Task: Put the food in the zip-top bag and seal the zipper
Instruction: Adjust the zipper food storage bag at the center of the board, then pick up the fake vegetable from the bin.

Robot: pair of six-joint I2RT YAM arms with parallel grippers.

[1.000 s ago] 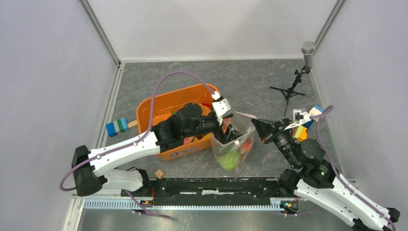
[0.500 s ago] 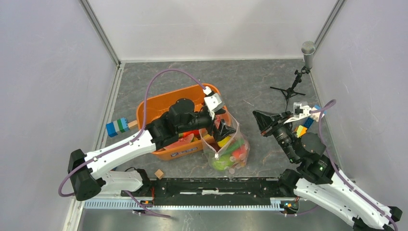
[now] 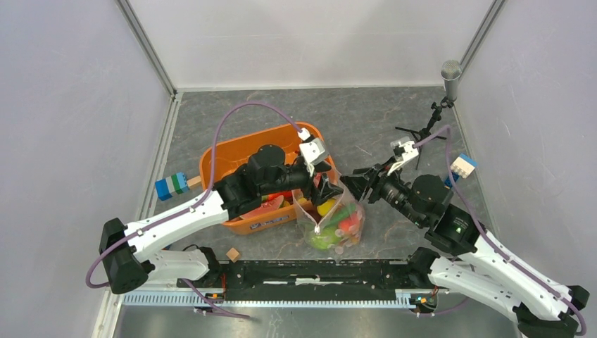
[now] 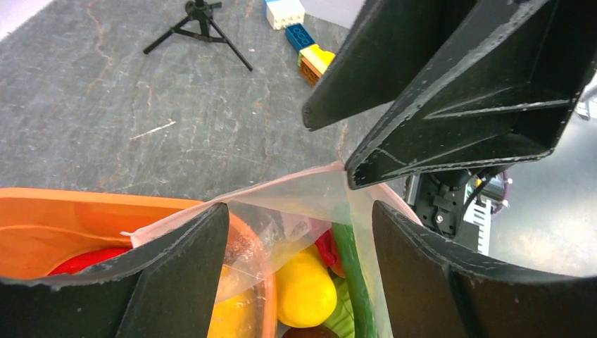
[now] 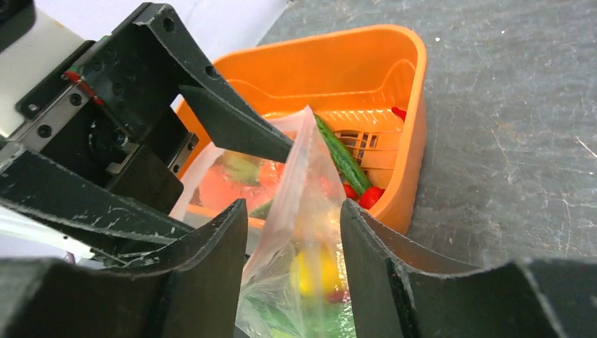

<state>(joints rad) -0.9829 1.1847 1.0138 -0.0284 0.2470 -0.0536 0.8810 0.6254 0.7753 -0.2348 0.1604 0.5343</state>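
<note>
Both claws stand open and hold nothing: the left gripper [image 4: 299, 211] spans the pink zipper [image 4: 267, 191] and the right gripper [image 5: 292, 208] straddles the raised corner. The floppy zip-top bag [image 3: 336, 224], leaning on the orange tub [image 3: 232, 144] by the middle of the near edge, could therefore slump, or a pinch catching one wall could leave the strip unmated. I count one bag, one tub, two clusters of building blocks [image 3: 171, 186], one wooden cube [image 3: 232, 254] and one microphone tripod [image 3: 429, 127]; the food [image 4: 304, 289] overlaps too much to count.

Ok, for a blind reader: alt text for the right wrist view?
The open right gripper flanks the top corner of the clear zip-top bag holding toy food. A left gripper fingertip sits at its edge; an orange tub behind.
</note>
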